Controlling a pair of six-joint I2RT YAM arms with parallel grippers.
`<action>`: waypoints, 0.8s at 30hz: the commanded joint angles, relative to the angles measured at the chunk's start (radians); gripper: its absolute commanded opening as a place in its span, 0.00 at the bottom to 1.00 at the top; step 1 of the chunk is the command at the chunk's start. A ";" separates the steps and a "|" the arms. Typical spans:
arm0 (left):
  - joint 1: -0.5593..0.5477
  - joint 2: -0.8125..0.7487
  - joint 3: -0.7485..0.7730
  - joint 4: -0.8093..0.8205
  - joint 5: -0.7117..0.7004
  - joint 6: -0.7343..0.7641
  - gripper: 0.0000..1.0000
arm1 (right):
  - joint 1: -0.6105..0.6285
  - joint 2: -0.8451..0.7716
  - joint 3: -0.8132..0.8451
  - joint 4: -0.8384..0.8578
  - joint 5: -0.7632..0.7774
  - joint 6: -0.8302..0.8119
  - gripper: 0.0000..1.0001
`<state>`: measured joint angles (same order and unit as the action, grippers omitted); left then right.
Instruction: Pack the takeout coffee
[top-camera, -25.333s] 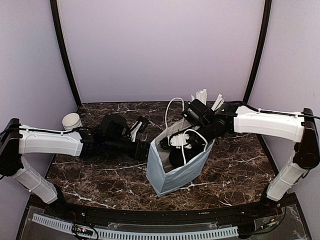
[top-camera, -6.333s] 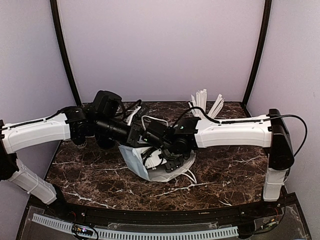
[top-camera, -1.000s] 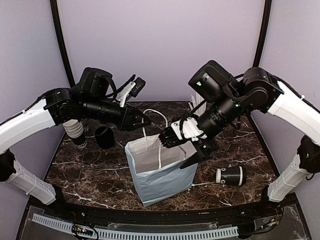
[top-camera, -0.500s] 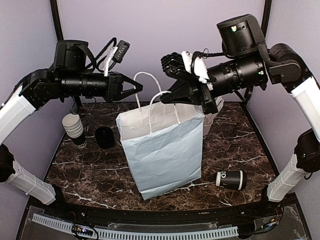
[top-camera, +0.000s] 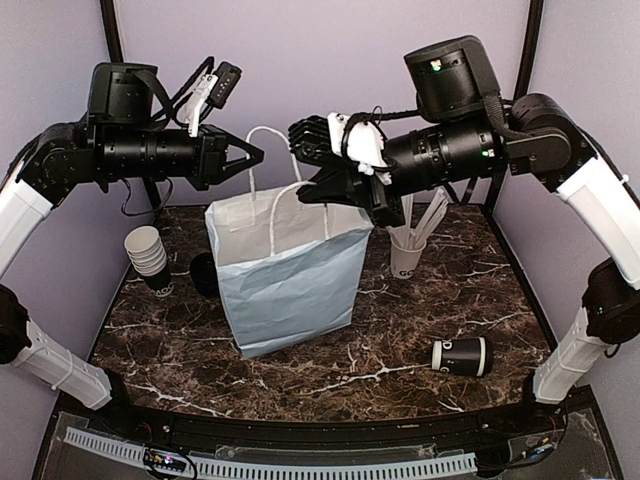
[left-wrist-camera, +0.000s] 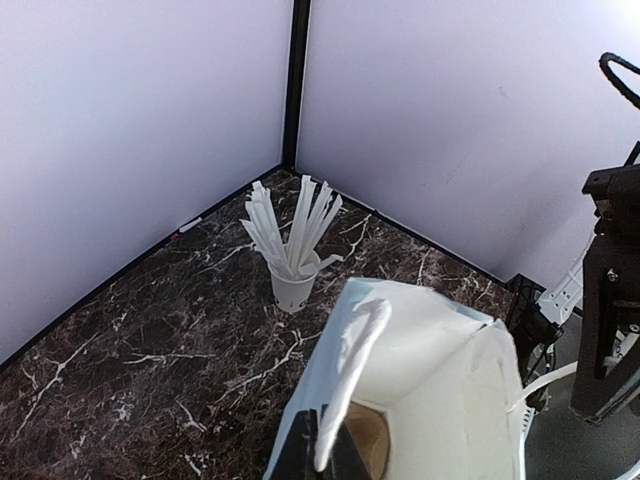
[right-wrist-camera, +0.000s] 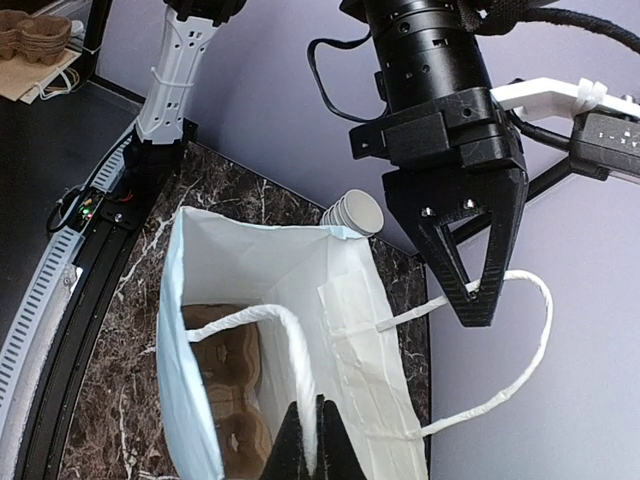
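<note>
A white paper bag (top-camera: 290, 280) stands upright and open, held up by its two handles. My left gripper (top-camera: 258, 155) is shut on the far handle (left-wrist-camera: 350, 380), and my right gripper (top-camera: 303, 192) is shut on the near handle (right-wrist-camera: 290, 350). A brown cardboard cup tray (right-wrist-camera: 225, 390) lies in the bottom of the bag. One takeout coffee (top-camera: 462, 355) lies on its side on the table at the front right, apart from the bag. A stack of black lids (top-camera: 200, 275) stands left of the bag, half hidden behind it.
A stack of lidless white cups (top-camera: 147, 255) stands at the left edge of the dark marble table (top-camera: 400, 330). A white cup of white sticks (top-camera: 408, 255) stands behind the bag on the right. Purple walls close in the back and sides.
Both grippers have shut on the bag's handles and risen, pulling the bag upright. Since half a second ago the bag and both grippers have shifted to the left.
</note>
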<state>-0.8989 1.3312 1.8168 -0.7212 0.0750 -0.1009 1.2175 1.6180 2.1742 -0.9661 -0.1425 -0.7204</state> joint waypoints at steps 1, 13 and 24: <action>0.030 -0.005 -0.008 -0.020 -0.020 0.029 0.00 | 0.007 0.009 -0.009 0.067 0.029 -0.007 0.00; 0.068 -0.008 -0.046 0.006 0.028 0.030 0.00 | 0.007 0.022 -0.013 0.074 0.066 -0.017 0.00; 0.086 -0.002 -0.079 0.021 0.049 0.032 0.00 | 0.006 0.032 -0.022 0.065 0.076 -0.025 0.00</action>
<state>-0.8261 1.3380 1.7542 -0.7326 0.1005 -0.0834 1.2175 1.6390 2.1593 -0.9417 -0.0772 -0.7429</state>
